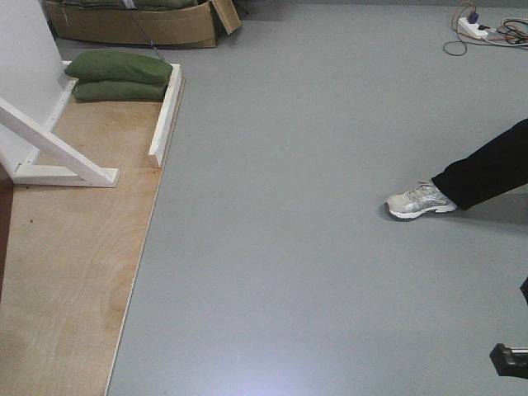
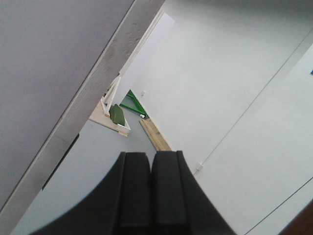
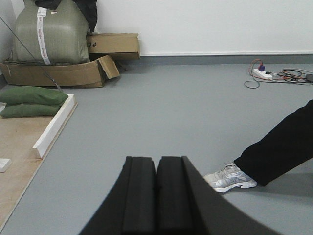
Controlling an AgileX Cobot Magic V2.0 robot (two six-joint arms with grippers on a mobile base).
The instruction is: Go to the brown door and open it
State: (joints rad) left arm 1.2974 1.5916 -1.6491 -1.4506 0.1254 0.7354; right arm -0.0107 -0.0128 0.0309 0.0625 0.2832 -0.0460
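While both arms are travelling unloaded, the right pincer (image 3: 156,196) is showing its matte black pads pressed flat together with nothing between them. The left pincer (image 2: 150,191) is reading the same: pads touching, nothing clamped.

Just beyond the right pincer, to its right, a grey-white sneaker (image 3: 230,177) under a black trouser leg (image 3: 279,147) is standing on the smooth grey floor (image 3: 171,112). To its left, a white-painted rail (image 3: 54,125) is edging a pale, grainy plywood platform (image 1: 74,272). Farther on, two soft green sandbags (image 3: 32,96) are lying stacked against that rail. Beyond them, creased cardboard boxes (image 3: 58,73) and a bulging grey sack (image 3: 49,34) are sitting by the wall. Far right, a white power strip (image 3: 260,73) is trailing cables.

The brown door is not plainly showing. A reddish-brown sliver (image 1: 3,239) is cutting the front view's left edge beside a white brace (image 1: 58,144). It is possibly the door, unconfirmed, which would place it off to the right pincer's left.

Judgement: a wooden door is likely going to feel heavy and rigid, swinging only on its hinges. The hold belongs on its handle, which is not showing, and the pads need parting first.
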